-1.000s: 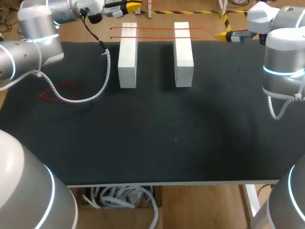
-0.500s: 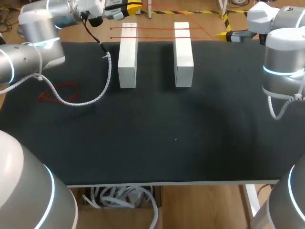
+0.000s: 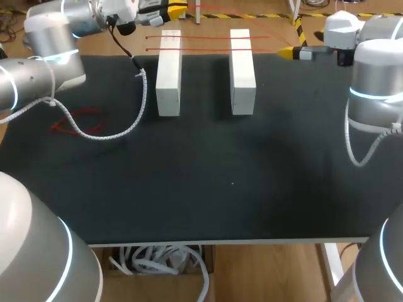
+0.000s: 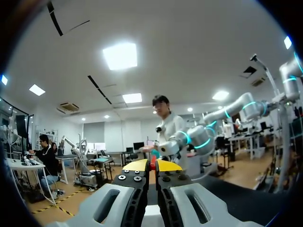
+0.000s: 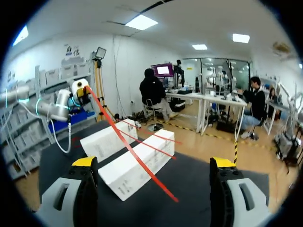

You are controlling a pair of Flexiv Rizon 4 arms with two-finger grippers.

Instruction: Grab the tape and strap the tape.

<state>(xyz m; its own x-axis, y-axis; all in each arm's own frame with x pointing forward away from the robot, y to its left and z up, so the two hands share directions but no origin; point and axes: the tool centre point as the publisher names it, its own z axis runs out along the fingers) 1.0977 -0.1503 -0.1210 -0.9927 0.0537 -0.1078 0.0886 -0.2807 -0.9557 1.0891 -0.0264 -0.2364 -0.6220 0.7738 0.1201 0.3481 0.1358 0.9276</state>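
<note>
Two white blocks (image 3: 169,72) (image 3: 242,70) stand side by side at the table's far edge, with two strands of red tape (image 3: 201,37) stretched across their far ends. My left gripper (image 3: 176,11) hovers beyond the far left corner, shut on the red tape (image 4: 152,164) pinched between its yellow tips. In the right wrist view the tape (image 5: 128,146) runs slanting from the left gripper (image 5: 81,90) over the blocks (image 5: 137,163) and down between my right gripper's (image 5: 154,163) wide-apart fingers, touching neither. My right gripper (image 3: 289,53) is at the far right edge, open.
A loose loop of red tape (image 3: 79,121) lies on the black table mat (image 3: 220,182) at the left. The left arm's grey cable (image 3: 135,113) sags onto the mat beside the left block.
My right gripper has swung left toward the blocks at the far edge. The left arm shifted slightly and its cable moved with it.
</note>
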